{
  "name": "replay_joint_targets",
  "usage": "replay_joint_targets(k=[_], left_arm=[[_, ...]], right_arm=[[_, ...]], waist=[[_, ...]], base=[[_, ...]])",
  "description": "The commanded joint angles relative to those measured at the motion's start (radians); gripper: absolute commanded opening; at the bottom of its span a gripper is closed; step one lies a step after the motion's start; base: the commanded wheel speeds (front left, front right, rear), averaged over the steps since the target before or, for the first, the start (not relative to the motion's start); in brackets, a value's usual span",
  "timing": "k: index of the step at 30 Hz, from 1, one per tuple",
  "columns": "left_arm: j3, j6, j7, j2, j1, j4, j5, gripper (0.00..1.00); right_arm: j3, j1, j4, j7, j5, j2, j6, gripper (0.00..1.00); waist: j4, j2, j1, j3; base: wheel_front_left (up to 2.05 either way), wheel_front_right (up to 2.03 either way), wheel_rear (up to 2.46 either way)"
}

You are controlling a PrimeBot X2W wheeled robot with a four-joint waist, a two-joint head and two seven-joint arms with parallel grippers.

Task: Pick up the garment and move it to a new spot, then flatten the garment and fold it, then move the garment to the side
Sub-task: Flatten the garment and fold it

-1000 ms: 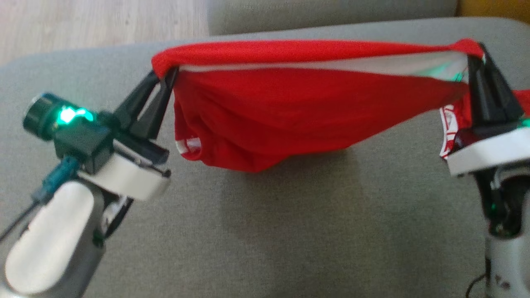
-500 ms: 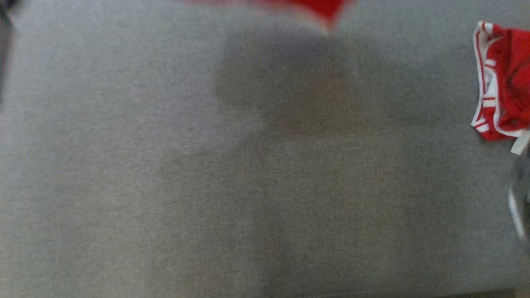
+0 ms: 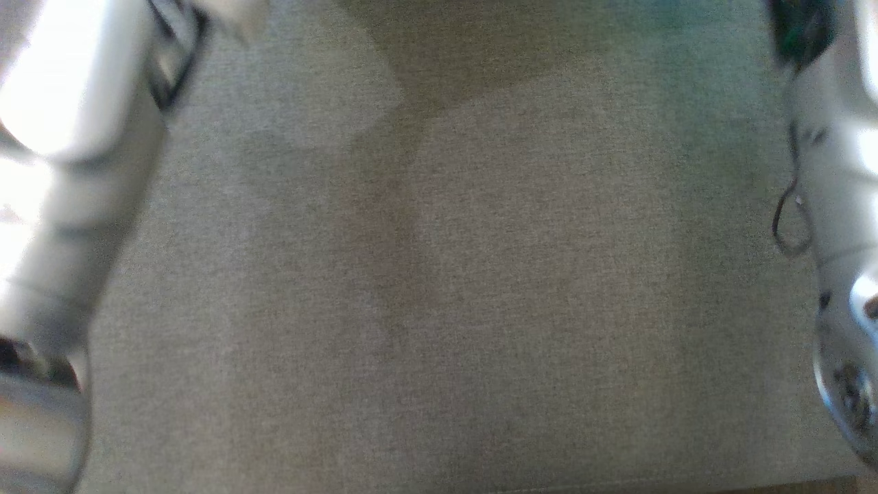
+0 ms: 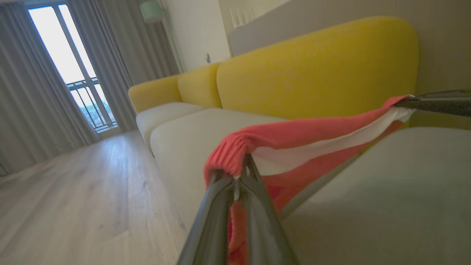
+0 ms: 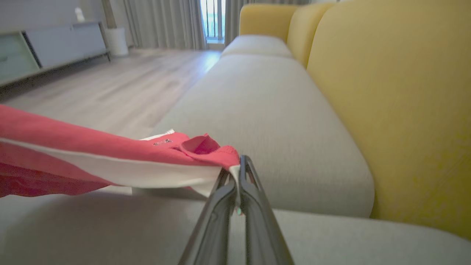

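**Head view.** The pale left forearm [image 3: 68, 137] and right forearm [image 3: 840, 206] flank a bare stretch of grey sofa seat [image 3: 480, 309]. The frame is blurred.

**Left wrist view.** The left fingers [image 4: 213, 221], pressed together, pinch one bunched end of the red garment [image 4: 294, 134]. The garment runs taut, up and to the right, to the right fingers [image 4: 434, 103], and is held above the seat.

**Right wrist view.** The right fingers [image 5: 217, 221], likewise closed, pinch the opposite end, where red cloth meets a white band. The garment stretches away to the left, its lower part sagging.

**Long axis.** It lies from one pair of fingers to the other, across the robot's front. Each arm holds an end, so neither is nearer. The coming move probably calls for lowering both ends evenly onto the seat.
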Motion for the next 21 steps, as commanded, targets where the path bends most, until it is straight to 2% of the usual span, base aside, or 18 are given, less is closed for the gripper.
replay_joint_targets(k=[1, 5, 10, 15, 21], left_arm=[[0.014, 0.002, -0.010, 0.041, -0.014, -0.020, -0.011, 0.00], [-0.090, 0.002, -0.016, 0.063, 0.124, -0.020, -0.077, 0.00], [-0.203, 0.002, -0.019, 0.107, 0.266, -0.047, -0.123, 0.00], [-0.279, 0.002, -0.020, 0.149, 0.353, -0.080, -0.121, 0.00], [-0.308, 0.004, -0.021, 0.183, 0.444, -0.123, -0.117, 0.00]], right_arm=[[0.018, -0.009, -0.026, 0.006, 0.011, 0.005, 0.007, 0.00], [0.148, 0.080, 0.040, 0.068, 0.087, -0.033, 0.007, 0.00], [0.304, 0.188, 0.039, 0.184, 0.236, -0.104, 0.007, 0.00], [0.443, 0.281, -0.053, 0.296, 0.380, -0.211, 0.007, 0.00], [0.552, 0.410, -0.214, 0.433, 0.557, -0.353, 0.007, 0.00]], waist=[[0.005, 0.0001, -0.0001, -0.005], [0.017, 0.0001, -0.0001, -0.032], [0.026, 0.0001, -0.0001, -0.089], [0.029, 0.0001, -0.0001, -0.145], [0.019, 0.0001, -0.0001, -0.224]], base=[[0.00, 0.00, 0.00], [0.00, 0.00, 0.00], [0.00, 0.00, 0.00], [0.00, 0.00, 0.00], [0.00, 0.00, 0.00]])
